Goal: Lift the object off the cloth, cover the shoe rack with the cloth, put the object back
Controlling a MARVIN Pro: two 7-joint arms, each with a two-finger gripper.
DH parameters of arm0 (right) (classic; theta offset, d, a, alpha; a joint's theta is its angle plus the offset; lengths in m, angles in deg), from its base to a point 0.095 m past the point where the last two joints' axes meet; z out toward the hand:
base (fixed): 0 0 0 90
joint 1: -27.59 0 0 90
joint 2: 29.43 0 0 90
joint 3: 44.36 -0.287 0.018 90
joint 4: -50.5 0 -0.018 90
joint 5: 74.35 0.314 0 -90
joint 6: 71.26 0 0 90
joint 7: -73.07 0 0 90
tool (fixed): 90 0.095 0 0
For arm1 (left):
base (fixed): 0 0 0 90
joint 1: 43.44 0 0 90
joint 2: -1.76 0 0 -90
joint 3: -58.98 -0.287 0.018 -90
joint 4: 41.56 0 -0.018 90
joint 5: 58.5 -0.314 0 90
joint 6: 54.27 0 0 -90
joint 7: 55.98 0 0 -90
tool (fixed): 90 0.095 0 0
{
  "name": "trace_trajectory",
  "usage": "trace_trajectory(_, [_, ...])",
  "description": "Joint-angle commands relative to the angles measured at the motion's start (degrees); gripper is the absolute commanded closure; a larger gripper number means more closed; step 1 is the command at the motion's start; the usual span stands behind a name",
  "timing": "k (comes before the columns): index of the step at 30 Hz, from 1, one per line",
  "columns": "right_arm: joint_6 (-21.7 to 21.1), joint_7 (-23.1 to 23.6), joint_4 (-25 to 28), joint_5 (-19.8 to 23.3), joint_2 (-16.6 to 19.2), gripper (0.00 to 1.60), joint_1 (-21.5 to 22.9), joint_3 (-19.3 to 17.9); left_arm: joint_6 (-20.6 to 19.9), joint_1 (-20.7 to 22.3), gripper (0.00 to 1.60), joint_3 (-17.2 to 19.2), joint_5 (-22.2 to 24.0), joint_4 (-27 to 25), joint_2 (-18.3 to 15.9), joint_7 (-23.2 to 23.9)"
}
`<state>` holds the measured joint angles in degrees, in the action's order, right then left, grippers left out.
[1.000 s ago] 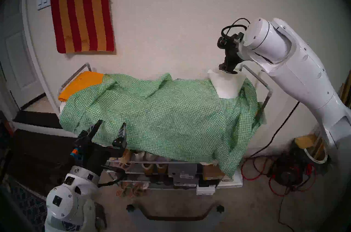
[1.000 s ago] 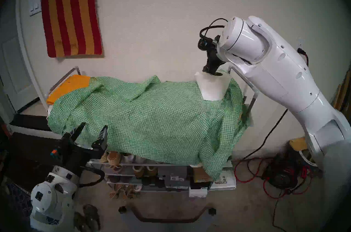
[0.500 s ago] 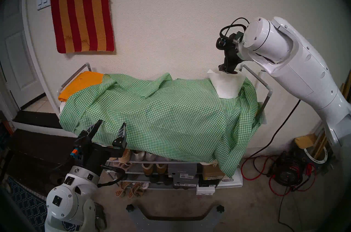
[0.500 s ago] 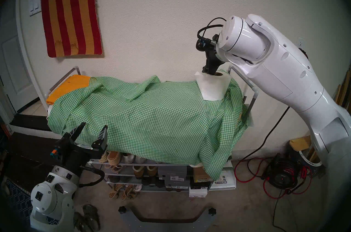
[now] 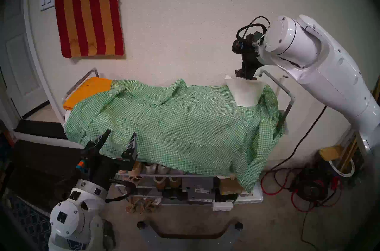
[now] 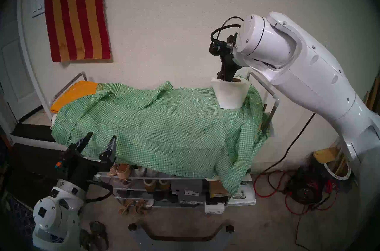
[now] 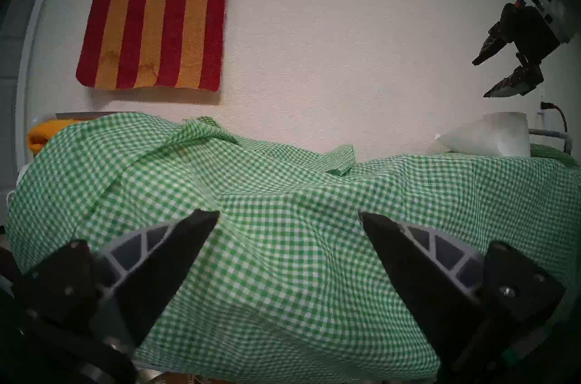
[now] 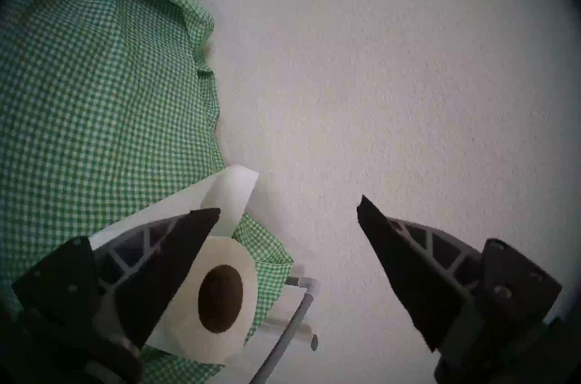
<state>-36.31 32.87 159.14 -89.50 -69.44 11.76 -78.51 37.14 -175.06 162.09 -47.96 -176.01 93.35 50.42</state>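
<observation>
The white tissue roll (image 5: pixel 245 91) stands upright on the green-and-white gingham cloth (image 5: pixel 174 127) at the right back of the shoe rack (image 5: pixel 291 100), its loose sheet hanging at the front. The cloth is draped over the rack's top and hangs down the front right. My right gripper (image 5: pixel 245 76) is open just above the roll; the left wrist view shows it (image 7: pixel 479 79) clear of the roll (image 7: pixel 490 135). In the right wrist view the roll (image 8: pixel 185 317) lies beside the left finger. My left gripper (image 5: pixel 121 133) is open and empty at the cloth's front left edge.
A folded orange-yellow cloth (image 5: pixel 86 92) sticks out at the rack's left end. Shoes and boxes (image 5: pixel 164 180) fill the lower shelves. The wall with the striped rug (image 5: pixel 88 8) is right behind. Red cables and a reel (image 5: pixel 312 189) lie on the floor at right.
My right arm has risen a little and its gripper has lifted slightly off the roll's top. The roll, the cloth and my left arm have not moved.
</observation>
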Motion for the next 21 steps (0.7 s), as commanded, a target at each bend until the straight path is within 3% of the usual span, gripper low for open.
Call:
trace_trajectory(1, [0.05, 3.82, 2.37, 0.78, 2.21, 0.00, 1.19, 1.45, 0.00, 0.02, 0.00, 0.05, 0.00, 0.00, 0.02, -0.04])
trace_trajectory(21, [0.05, 3.88, 8.30, 4.04, 8.45, 0.00, 2.15, 6.85, 0.01, 0.02, 0.00, 0.06, 0.00, 0.00, 0.04, 0.08])
